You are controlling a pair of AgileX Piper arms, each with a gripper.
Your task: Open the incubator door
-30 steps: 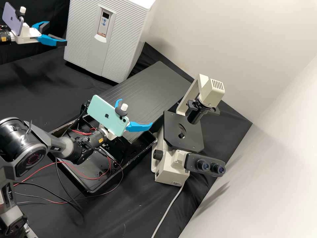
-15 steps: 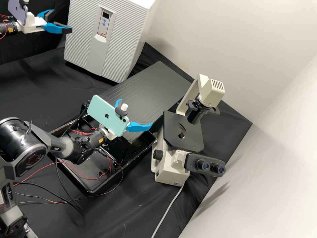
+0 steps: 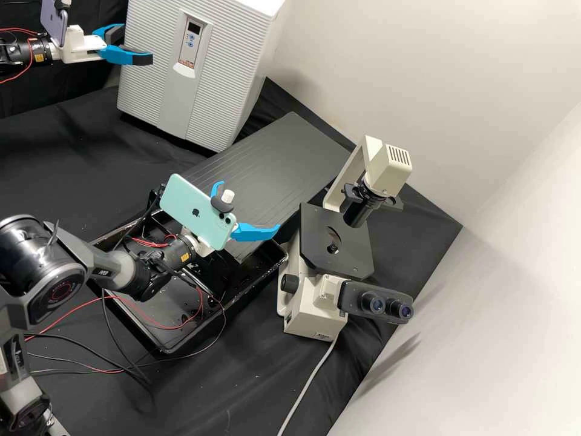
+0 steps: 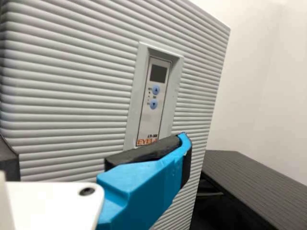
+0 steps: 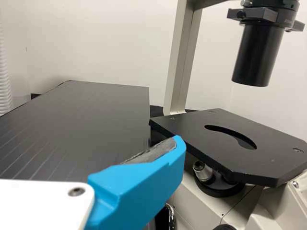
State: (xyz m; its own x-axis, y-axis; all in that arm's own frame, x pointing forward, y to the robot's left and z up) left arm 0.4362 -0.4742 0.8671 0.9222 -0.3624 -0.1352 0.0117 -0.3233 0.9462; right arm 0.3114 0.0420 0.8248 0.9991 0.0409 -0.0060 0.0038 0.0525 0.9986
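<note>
The pale grey incubator (image 3: 230, 79) stands at the back left, its ribbed front door (image 3: 148, 91) shut. Just before the front's left part, my left gripper (image 3: 137, 43) hangs open and empty. From the left wrist, the control panel (image 4: 153, 98) on the ribbed front (image 4: 67, 91) lies beyond my left gripper (image 4: 96, 155), whose fingers stand wide apart. I cannot tell whether a finger touches the door's edge. My right gripper (image 3: 249, 207) is open and empty over the black tray, left of the microscope; in its wrist view a blue finger of the right gripper (image 5: 139, 184) shows.
A cream microscope (image 3: 315, 303) with a black stage (image 3: 321, 242) stands right of centre. Between it and the incubator lies a dark ribbed board (image 3: 284, 157). Red and black wires run over the black tray (image 3: 166, 348). A pale wall (image 3: 484, 121) rises at the right.
My left gripper has moved rightward in the high view, its fingers now overlapping the incubator's front more, and slightly upward at first. The right arm has kept still.
</note>
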